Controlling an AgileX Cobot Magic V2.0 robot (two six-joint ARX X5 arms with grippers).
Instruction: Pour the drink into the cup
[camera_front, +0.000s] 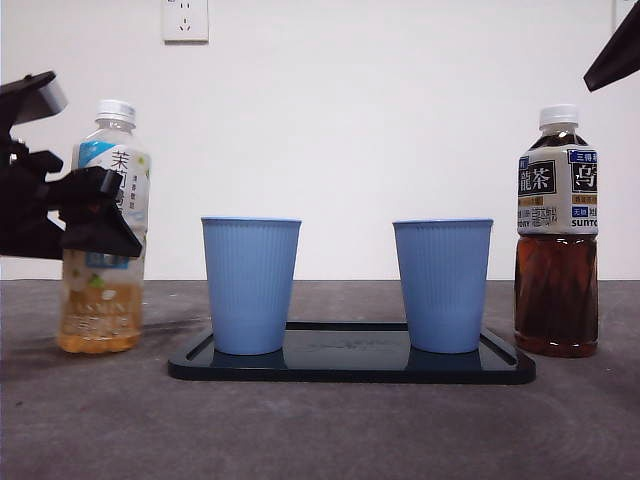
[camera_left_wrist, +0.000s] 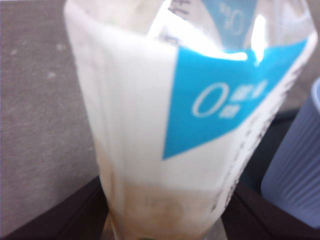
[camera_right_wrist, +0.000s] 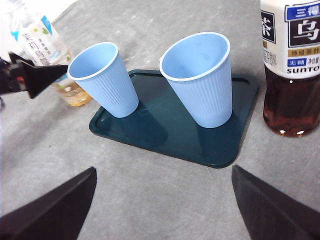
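A clear jasmine tea bottle (camera_front: 103, 235) with pale amber drink and a white cap stands on the table left of the tray. My left gripper (camera_front: 105, 215) comes in from the left and its jaws are closed on the bottle's label; the bottle (camera_left_wrist: 170, 125) fills the left wrist view between the jaws. Two empty blue ribbed cups (camera_front: 250, 285) (camera_front: 442, 285) stand upright on a black tray (camera_front: 350, 368). My right gripper (camera_right_wrist: 162, 200) is open and empty, high above the table's near side; it shows only as a black tip (camera_front: 615, 50) in the front view.
A dark oolong tea bottle (camera_front: 557, 235) with a white cap stands right of the tray, also in the right wrist view (camera_right_wrist: 290, 65). The left cup's edge (camera_left_wrist: 300, 170) is close beside the held bottle. A wall socket (camera_front: 185, 18) is behind.
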